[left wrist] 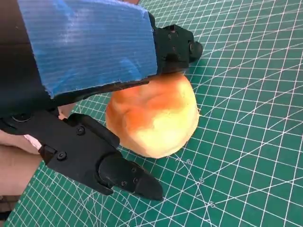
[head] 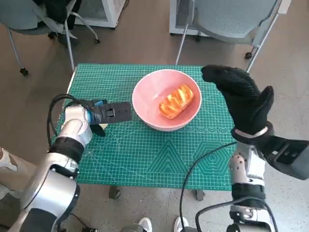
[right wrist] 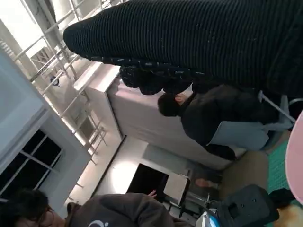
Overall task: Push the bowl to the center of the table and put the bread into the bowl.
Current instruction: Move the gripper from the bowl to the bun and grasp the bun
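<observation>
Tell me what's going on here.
A bread lies in the pink bowl, which sits near the middle of the green mat. The left hand lies on the mat beside the bowl. Its wrist view shows an orange, bread-like lump between its fingers; whether they grip it I cannot tell. The right hand hovers open over the mat's right side, holding nothing.

Pink bowl (head: 166, 99) with bread (head: 179, 101) inside blocks table (head: 145, 164) centre toward far edge. Left hand (head: 108, 113) low on mat just beside bowl's left side, narrow gap only. Right hand (head: 241, 99) raised over right edge, fingers spread, holding nothing, near bowl's right rim. Near half of table open for passage. Chair legs (head: 183, 43) stand beyond far edge; feet (head: 161, 224) by near edge.
</observation>
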### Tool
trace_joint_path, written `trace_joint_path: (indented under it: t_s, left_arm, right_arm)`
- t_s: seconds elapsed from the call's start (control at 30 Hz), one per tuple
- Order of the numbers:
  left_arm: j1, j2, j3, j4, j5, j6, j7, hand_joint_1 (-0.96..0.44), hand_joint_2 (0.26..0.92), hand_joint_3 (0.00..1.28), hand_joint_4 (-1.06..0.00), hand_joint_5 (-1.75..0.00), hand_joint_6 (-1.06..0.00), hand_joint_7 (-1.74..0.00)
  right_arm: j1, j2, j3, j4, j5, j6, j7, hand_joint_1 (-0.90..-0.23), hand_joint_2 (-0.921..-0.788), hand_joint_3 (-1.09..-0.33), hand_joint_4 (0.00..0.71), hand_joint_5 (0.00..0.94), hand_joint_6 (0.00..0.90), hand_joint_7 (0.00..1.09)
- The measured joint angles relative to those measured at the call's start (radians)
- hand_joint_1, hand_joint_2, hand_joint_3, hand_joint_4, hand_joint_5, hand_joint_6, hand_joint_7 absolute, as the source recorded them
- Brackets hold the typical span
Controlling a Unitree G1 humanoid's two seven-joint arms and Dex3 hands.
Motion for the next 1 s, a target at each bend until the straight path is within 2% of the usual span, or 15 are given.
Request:
trace_joint_path:
  t_s: [0.3, 0.37, 0.4, 0.43, 0.57, 0.6, 0.63, 0.7, 0.73, 0.77, 0.87, 1.0]
  left_arm:
    - [-0.007, -0.010, 0.010, 0.034, -0.018, 0.000, 0.057, -0.21, 0.687, 0.01, 0.00, 0.00, -0.10, -0.02]
    - [-0.007, -0.011, 0.012, 0.041, -0.023, -0.007, 0.081, -0.17, 0.699, 0.02, -0.03, -0.01, -0.12, -0.03]
    - [-0.006, -0.011, 0.013, 0.045, -0.029, -0.011, 0.097, -0.11, 0.718, 0.03, -0.18, -0.11, -0.17, -0.03]
    - [-0.005, -0.011, 0.016, 0.048, -0.035, -0.013, 0.114, -0.06, 0.729, 0.03, -0.28, -0.20, -0.20, -0.03]
    - [-0.001, -0.012, 0.024, 0.056, -0.044, -0.019, 0.169, -0.01, 0.743, 0.04, -0.39, -0.31, -0.24, -0.02]
    - [0.000, -0.012, 0.024, 0.058, -0.045, -0.021, 0.176, 0.14, 0.700, 0.28, -0.47, -0.72, -0.39, -0.09]
    - [0.004, -0.012, 0.024, 0.058, -0.044, -0.027, 0.201, 0.23, 0.643, 0.49, -0.51, -1.01, -0.48, -0.14]
    - [0.022, -0.011, 0.019, 0.056, -0.036, -0.049, 0.291, 0.32, 0.604, 0.65, -0.55, -1.26, -0.58, -0.32]
    - [0.030, -0.010, 0.016, 0.053, -0.034, -0.057, 0.326, 0.20, 0.637, 0.61, -0.57, -1.28, -0.59, -0.67]
    - [0.035, -0.009, 0.012, 0.051, -0.032, -0.066, 0.357, 0.13, 0.665, 0.56, -0.58, -1.28, -0.59, -0.89]
    - [0.041, -0.008, 0.006, 0.050, -0.031, -0.076, 0.388, 0.04, 0.752, 0.41, -0.60, -1.27, -0.60, -1.13]
    - [0.044, -0.007, 0.002, 0.050, -0.032, -0.077, 0.398, 0.01, 0.795, 0.32, -0.63, -1.24, -0.62, -1.20]
  right_arm:
    - [0.003, -0.012, -0.002, -0.004, -0.001, -0.004, 0.000, -0.709, -0.921, -0.770, 0.094, 0.001, 0.044, 0.22]
    - [0.004, -0.012, -0.003, -0.005, -0.001, -0.008, 0.000, -0.710, -0.921, -0.769, 0.095, 0.001, 0.045, 0.22]
    - [0.005, -0.012, -0.002, -0.005, -0.001, -0.010, 0.000, -0.710, -0.921, -0.769, 0.095, 0.001, 0.046, 0.22]
    - [0.006, -0.012, -0.002, -0.005, -0.001, -0.011, 0.000, -0.710, -0.921, -0.769, 0.095, 0.001, 0.047, 0.22]
    - [0.007, -0.012, -0.002, -0.005, -0.001, -0.011, -0.001, -0.710, -0.921, -0.769, 0.095, 0.001, 0.049, 0.21]
    - [0.008, -0.012, -0.002, -0.005, -0.001, -0.012, -0.001, -0.710, -0.921, -0.768, 0.095, 0.001, 0.050, 0.21]
    - [0.008, -0.012, -0.002, -0.006, -0.001, -0.012, -0.002, -0.710, -0.921, -0.768, 0.095, 0.001, 0.051, 0.21]
    - [0.009, -0.012, -0.002, -0.009, -0.001, -0.012, -0.002, -0.710, -0.921, -0.767, 0.096, 0.001, 0.052, 0.21]
    - [0.009, -0.012, -0.002, -0.011, -0.001, -0.012, -0.002, -0.710, -0.921, -0.767, 0.096, 0.001, 0.053, 0.21]
    - [0.010, -0.013, -0.002, -0.012, -0.001, -0.012, -0.003, -0.710, -0.921, -0.767, 0.096, 0.001, 0.054, 0.21]
    - [0.011, -0.013, -0.002, -0.013, -0.001, -0.012, -0.003, -0.710, -0.921, -0.766, 0.096, 0.001, 0.056, 0.20]
    - [0.011, -0.013, -0.001, -0.013, -0.001, -0.012, -0.003, -0.709, -0.921, -0.767, 0.095, 0.001, 0.057, 0.20]
